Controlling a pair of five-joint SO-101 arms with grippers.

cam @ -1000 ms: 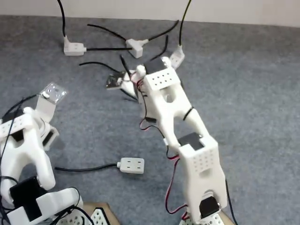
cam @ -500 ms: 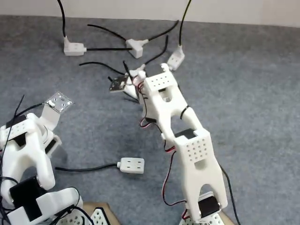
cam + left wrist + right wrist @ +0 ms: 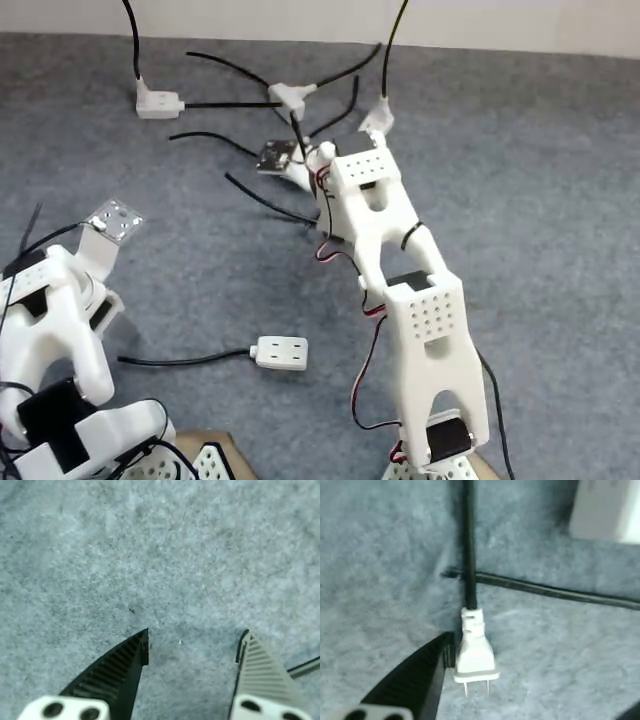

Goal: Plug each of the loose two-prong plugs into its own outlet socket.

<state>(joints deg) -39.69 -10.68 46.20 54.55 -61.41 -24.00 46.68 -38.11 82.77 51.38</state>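
Plug (image 3: pixel 475 655) white, two-pronged, ribbed at neck, on black cord (image 3: pixel 468 540).

Surface: grey carpet (image 3: pixel 540 200), one continuous floor.
Near socket: white outlet block (image 3: pixel 280 352), lying flat, its black cord (image 3: pixel 180 358) trailing sideways.
Far sockets: rectangular socket (image 3: pixel 158 103), T-shaped socket (image 3: pixel 290 98) and tilted socket (image 3: pixel 378 120), in a row, apart, all on black leads.
Loose cable (image 3: pixel 262 200): on the carpet, mid-floor.

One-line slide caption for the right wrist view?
White two-prong plug against grey carpet, beside a dark gripper finger; its black cord crosses another cable.
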